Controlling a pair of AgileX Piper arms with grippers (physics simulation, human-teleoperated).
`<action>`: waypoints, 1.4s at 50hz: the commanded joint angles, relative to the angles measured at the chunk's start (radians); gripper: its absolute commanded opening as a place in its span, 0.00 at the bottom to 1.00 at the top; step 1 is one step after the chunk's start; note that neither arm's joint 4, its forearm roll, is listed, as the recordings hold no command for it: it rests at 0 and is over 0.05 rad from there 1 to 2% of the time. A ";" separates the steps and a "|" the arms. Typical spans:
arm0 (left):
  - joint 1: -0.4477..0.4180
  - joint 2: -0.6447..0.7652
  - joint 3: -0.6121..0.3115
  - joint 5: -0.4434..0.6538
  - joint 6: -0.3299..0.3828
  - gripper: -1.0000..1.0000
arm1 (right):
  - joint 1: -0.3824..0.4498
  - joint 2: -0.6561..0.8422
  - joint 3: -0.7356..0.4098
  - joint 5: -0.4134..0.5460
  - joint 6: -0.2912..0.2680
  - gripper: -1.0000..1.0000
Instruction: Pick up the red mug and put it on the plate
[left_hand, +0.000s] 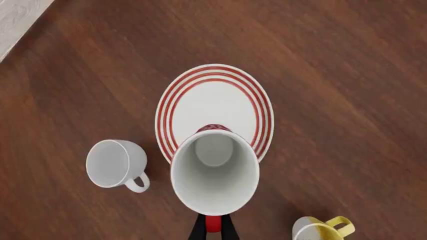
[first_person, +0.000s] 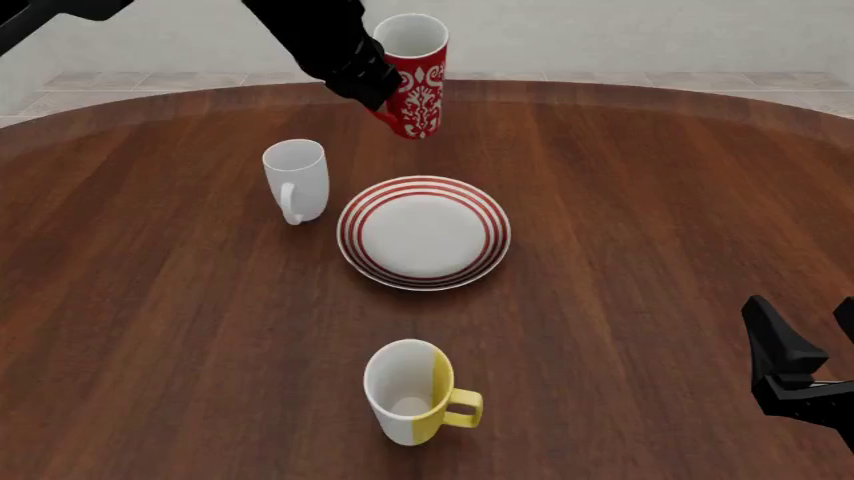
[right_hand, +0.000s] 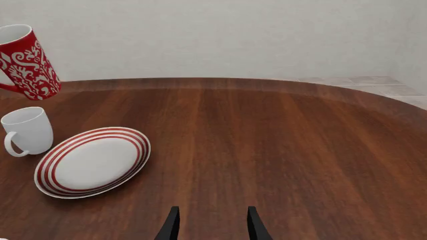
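step: carrying | left hand (first_person: 378, 98) pinching red mug (first_person: 416, 75) by handle, aloft at plate's (first_person: 424, 233) 12 o'clock | right hand (right_hand: 210, 223) spread, idle | next: lower upright onto plate centre, release

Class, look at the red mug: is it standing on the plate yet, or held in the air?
In the air. The left gripper holds the red mug by its handle, slightly tilted, above the table beyond the plate, which lies bare.

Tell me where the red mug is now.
The red mug is held in the air by the left gripper, above the table's far side, beyond the plate.
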 joint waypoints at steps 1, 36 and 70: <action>0.041 0.034 -0.006 0.026 0.047 0.00 | 0.000 0.000 0.000 0.000 0.000 1.00; 0.002 0.069 0.076 -0.010 0.035 0.00 | 0.000 0.000 0.000 0.000 0.000 1.00; -0.055 0.141 0.035 -0.038 -0.063 0.00 | 0.000 0.000 0.000 0.000 0.000 1.00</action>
